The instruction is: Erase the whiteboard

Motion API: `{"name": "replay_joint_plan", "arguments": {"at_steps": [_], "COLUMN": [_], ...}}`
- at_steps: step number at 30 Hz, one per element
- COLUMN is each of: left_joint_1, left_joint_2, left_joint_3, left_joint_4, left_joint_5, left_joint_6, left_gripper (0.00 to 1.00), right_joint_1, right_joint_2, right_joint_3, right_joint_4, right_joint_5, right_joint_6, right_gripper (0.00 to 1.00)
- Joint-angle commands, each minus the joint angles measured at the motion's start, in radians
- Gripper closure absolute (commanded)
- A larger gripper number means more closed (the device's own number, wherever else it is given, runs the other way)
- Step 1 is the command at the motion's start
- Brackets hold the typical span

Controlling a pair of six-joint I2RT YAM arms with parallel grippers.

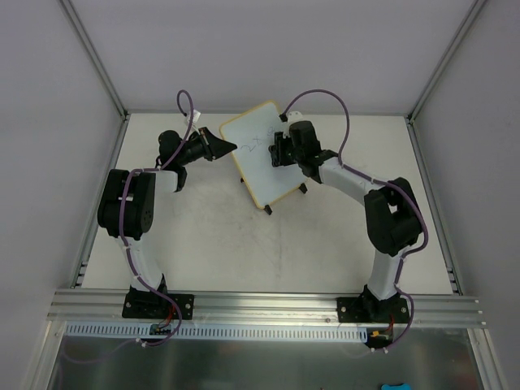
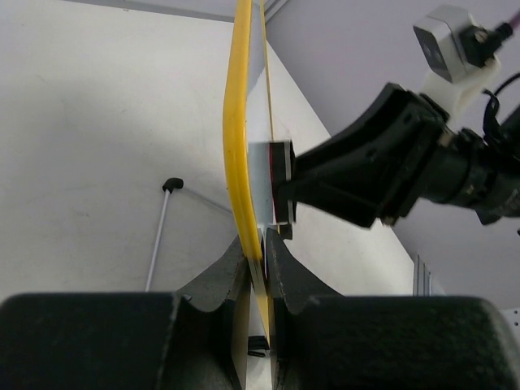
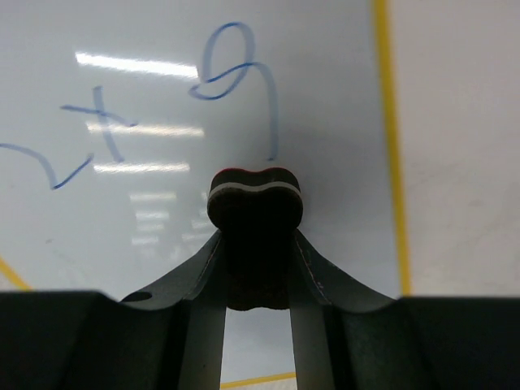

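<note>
Whiteboard propped tilted between arms. Left gripper clamped on its left frame edge. Right gripper clenches eraser against its face, blue writing uncleared. Likely light, stiff, slick; hold by frame.

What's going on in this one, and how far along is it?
The left tool is clamped on the edge of the small yellow-framed rectangular whiteboard, steadying it on the white table. The right tool grips a small black eraser block and holds it against the board's face. The blue handwritten marks just above the eraser are on the board, so the erasing is not finished.
</note>
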Motion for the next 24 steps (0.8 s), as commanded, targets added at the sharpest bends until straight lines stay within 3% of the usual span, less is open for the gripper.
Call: {"name": "replay_joint_plan", "arguments": {"at_steps": [1, 13, 24], "left_joint_1": [-0.025, -0.023, -0.025], "left_joint_2": [-0.048, -0.043, -0.043], "left_joint_3": [0.015, 0.018, 0.020], "left_joint_4": [0.044, 0.041, 0.041], "left_joint_5": [0.099, 0.097, 0.097], "left_joint_6": [0.085, 0.087, 0.087], "left_gripper": [1.00, 1.00, 1.00], "right_joint_1": [-0.091, -0.096, 0.098], "right_joint_2": [0.029, 0.033, -0.057], "right_joint_3": [0.049, 0.024, -0.209], "right_joint_4": [-0.050, -0.015, 0.175], "right_joint_5": [0.092, 0.043, 0.095], "right_joint_6": [-0.038, -0.062, -0.041], "right_gripper": [1.00, 1.00, 1.00]}}
